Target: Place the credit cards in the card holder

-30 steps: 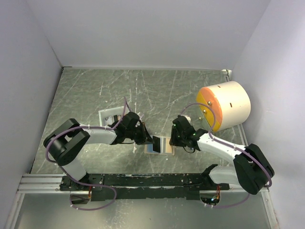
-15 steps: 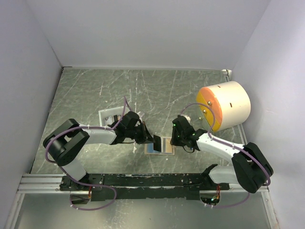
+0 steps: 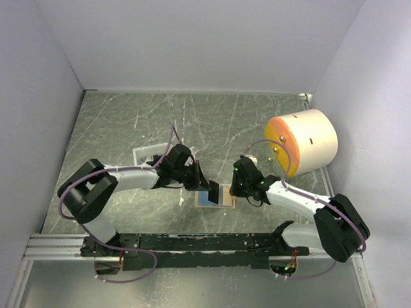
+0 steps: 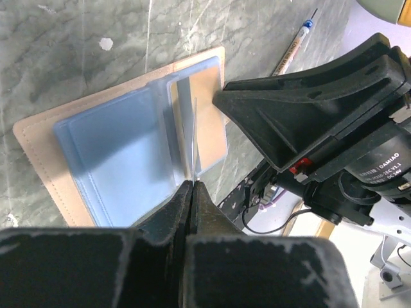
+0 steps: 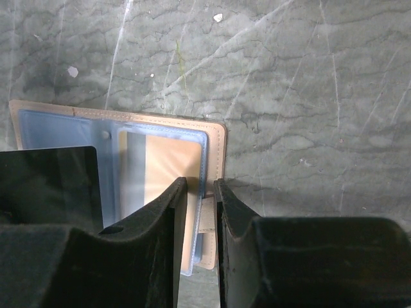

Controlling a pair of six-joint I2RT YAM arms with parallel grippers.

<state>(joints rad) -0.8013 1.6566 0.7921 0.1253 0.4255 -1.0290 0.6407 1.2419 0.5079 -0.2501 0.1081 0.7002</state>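
The tan card holder (image 3: 225, 200) lies open on the table, its clear blue pockets (image 4: 122, 141) facing up. An orange credit card (image 5: 164, 167) sits in the right pocket. My left gripper (image 4: 194, 183) is shut on a black credit card (image 5: 51, 186), seen edge-on in the left wrist view. It holds the card tilted over the middle of the holder (image 4: 38, 138). My right gripper (image 5: 200, 183) has its jaws drawn narrow around the holder's right edge (image 5: 220, 154) and snap tab, one finger (image 5: 173, 212) over the orange card.
A white tray (image 3: 148, 156) with more cards stands behind the left arm. A big cream cylinder with an orange face (image 3: 305, 141) lies at the right wall. A thin pen (image 4: 292, 51) lies on the table beyond the holder.
My left gripper has raised the black card a little, over the holder. The right gripper's jaws have narrowed on the holder's right edge.
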